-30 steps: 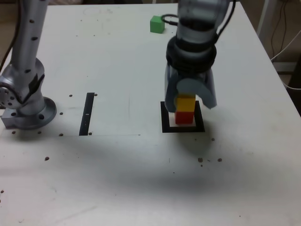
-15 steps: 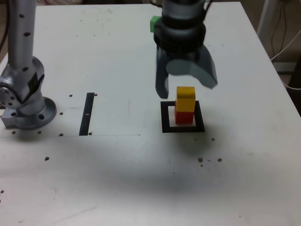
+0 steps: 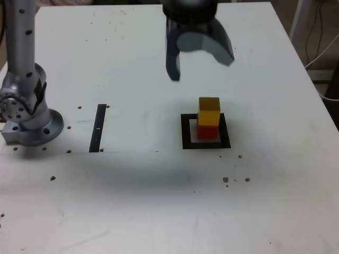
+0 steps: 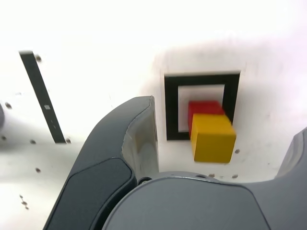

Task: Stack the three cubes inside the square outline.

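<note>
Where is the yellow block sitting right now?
In the exterior view the yellow block sits on top of the red block, inside the black square frame right of centre on the table, with the open gripper above it.

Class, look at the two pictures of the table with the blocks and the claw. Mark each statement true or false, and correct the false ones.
1. The yellow block sits on top of the red block. True.
2. The claw is closed around the yellow block. False: it is open, holds nothing and hangs clear of the stack.
3. The red block stands inside the black square frame. True.
4. A green block lies on top of the yellow one. False: nothing is on the yellow block, and no green block shows in either view.
5. The thin black strip touches the square frame. False: bare table lies between them.
</note>
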Controlling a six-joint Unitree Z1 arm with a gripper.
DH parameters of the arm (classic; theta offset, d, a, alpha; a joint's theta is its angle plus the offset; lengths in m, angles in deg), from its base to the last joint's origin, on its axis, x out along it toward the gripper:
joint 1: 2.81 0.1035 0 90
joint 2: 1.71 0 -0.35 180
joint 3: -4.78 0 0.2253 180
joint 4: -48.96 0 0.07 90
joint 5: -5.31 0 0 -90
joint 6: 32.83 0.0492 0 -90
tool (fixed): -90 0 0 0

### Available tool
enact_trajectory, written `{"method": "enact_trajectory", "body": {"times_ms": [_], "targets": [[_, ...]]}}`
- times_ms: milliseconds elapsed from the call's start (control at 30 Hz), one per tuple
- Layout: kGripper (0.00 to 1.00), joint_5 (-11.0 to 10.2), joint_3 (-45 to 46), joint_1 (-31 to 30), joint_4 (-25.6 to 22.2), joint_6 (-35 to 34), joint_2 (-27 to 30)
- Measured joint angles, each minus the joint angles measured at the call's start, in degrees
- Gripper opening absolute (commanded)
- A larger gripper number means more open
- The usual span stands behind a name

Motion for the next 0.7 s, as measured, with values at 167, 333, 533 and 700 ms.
{"method": "enact_trajectory", "body": {"times_ms": [167,333,533,700], "targets": [[0.99,-0.5,-0.2,5.4,0.0,3.9,0.9],[0.99,-0.9,-0.9,12.3,0.0,8.0,1.0],[0.99,-2.5,-3.0,20.3,0.1,17.2,1.0],[1.00,-4.3,-4.4,26.4,0.3,24.4,-0.1]]}}
